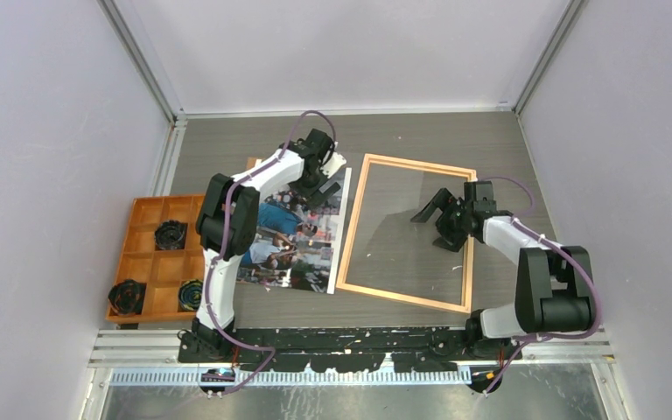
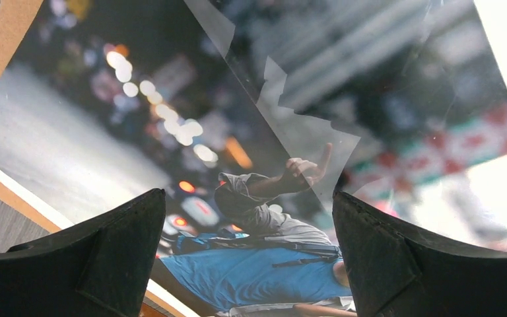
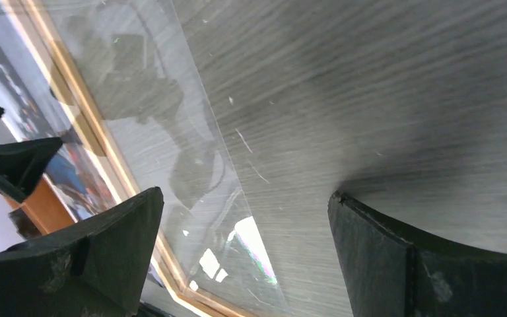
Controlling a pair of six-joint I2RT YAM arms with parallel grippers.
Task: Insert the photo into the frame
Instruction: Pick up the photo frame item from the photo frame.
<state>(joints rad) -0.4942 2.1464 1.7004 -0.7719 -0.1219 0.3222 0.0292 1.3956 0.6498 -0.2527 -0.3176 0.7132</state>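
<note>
The photo (image 1: 284,241), a colourful crowd print, lies face up left of centre on a brown backing board (image 1: 252,163). It fills the left wrist view (image 2: 257,198). My left gripper (image 1: 319,188) is open and hovers just over the photo's far end, with a finger (image 2: 105,257) on each side and nothing between them. The frame (image 1: 352,227) of light-orange wood lies flat to the right of the photo. My right gripper (image 1: 429,226) is open and empty above the inside of the frame. In the right wrist view the frame strip (image 3: 79,112) runs along the left.
A clear sheet (image 3: 171,132) lies inside the frame on the dark wood-grain table. An orange compartment tray (image 1: 140,203) holding black round items stands at the left. Grey walls close in the back and both sides.
</note>
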